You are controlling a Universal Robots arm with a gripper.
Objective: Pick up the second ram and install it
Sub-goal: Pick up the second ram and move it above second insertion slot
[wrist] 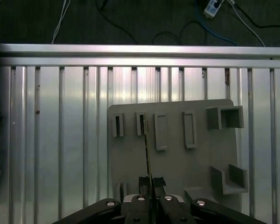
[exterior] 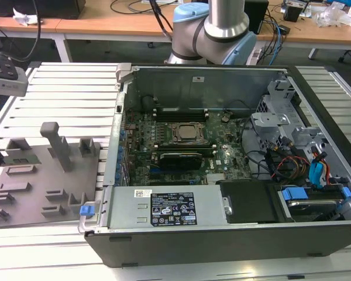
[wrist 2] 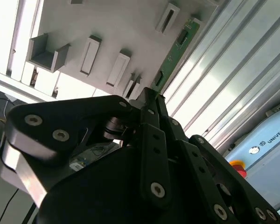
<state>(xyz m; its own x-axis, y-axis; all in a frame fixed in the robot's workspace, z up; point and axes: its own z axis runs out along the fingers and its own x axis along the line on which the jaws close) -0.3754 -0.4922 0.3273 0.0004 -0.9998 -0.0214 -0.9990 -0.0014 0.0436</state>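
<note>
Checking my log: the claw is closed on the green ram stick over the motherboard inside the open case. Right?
Not quite. The claw is closed on the second ram, but over the grey holder plate, not over the motherboard; the first wrist view shows this.

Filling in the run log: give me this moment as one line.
stage: pick-up | gripper: shut on second ram | location: over grey holder plate | install: not yet done
</note>
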